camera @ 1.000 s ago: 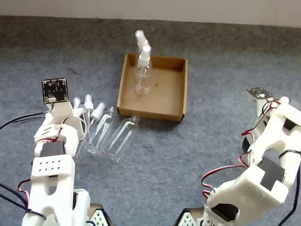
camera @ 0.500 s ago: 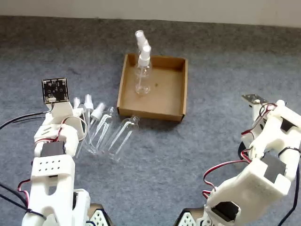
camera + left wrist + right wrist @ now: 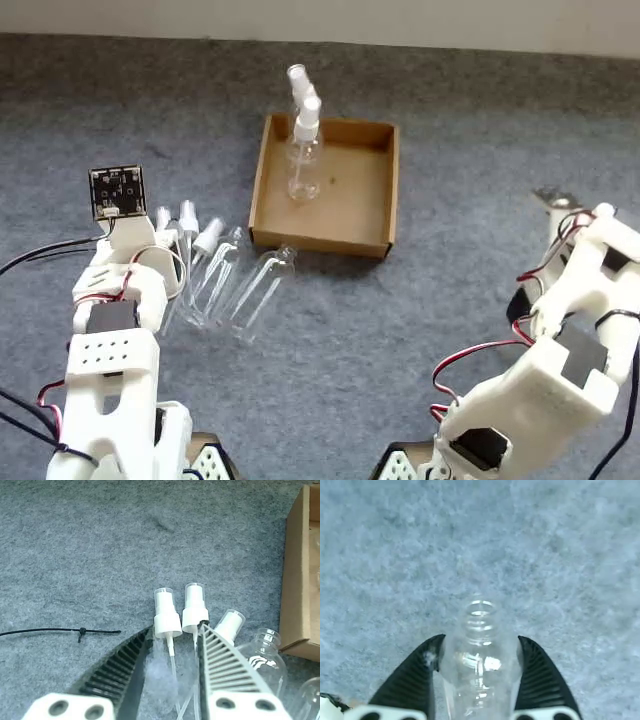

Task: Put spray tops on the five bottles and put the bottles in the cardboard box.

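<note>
The cardboard box (image 3: 370,190) lies at the table's middle back, with two clear bottles (image 3: 303,165) standing in it, spray tops on. Left of the box, two uncapped bottles (image 3: 262,285) lie on the carpet beside three loose spray tops (image 3: 188,214). My left gripper (image 3: 176,628) is open low over the carpet, its fingers (image 3: 125,655) either side of two spray tops (image 3: 166,616); one more top lies just beside. My right gripper (image 3: 480,641) is closing on an uncapped clear bottle (image 3: 479,652), over bare carpet at the right, under the right arm (image 3: 580,290).
Grey carpet covers the whole table. A thin black cable tie (image 3: 60,631) lies on it near the left gripper. The box's side wall (image 3: 300,580) stands close to the lying bottles (image 3: 265,650). Open carpet stretches between the box and the right arm.
The right arm's wrist swung slightly left, then back right, its gripper now closing on a bottle. The left arm and the things on the carpet have not moved.
</note>
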`<control>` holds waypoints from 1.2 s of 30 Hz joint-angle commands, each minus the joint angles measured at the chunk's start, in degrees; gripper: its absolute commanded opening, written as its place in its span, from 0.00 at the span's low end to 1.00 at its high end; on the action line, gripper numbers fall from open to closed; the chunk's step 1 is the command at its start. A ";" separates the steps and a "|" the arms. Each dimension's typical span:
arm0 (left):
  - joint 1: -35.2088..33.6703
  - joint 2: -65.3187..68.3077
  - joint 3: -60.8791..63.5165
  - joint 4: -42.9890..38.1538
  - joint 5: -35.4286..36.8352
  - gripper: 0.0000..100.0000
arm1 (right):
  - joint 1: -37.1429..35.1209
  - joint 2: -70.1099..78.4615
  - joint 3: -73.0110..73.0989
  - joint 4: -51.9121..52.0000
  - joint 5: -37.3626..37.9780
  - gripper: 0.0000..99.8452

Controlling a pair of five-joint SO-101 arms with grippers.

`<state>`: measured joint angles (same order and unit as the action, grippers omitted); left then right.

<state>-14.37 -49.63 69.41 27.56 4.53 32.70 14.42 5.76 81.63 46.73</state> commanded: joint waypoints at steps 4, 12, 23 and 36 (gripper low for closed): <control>0.66 -0.48 -0.22 -1.14 0.53 0.14 | -2.51 -1.01 -17.36 10.15 -10.90 0.00; 0.66 -0.92 -0.84 0.70 -1.41 0.15 | -12.97 -13.85 -24.57 13.05 -23.91 0.00; 1.45 -1.10 -15.16 24.26 -8.79 0.15 | -44.26 -42.42 -7.08 1.36 -41.67 0.00; 22.99 -31.16 -8.13 34.20 -19.25 0.26 | -60.88 -55.34 22.20 -29.67 -39.38 0.00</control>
<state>4.44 -72.66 61.05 60.35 -14.02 -26.99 -37.10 25.27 58.33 6.46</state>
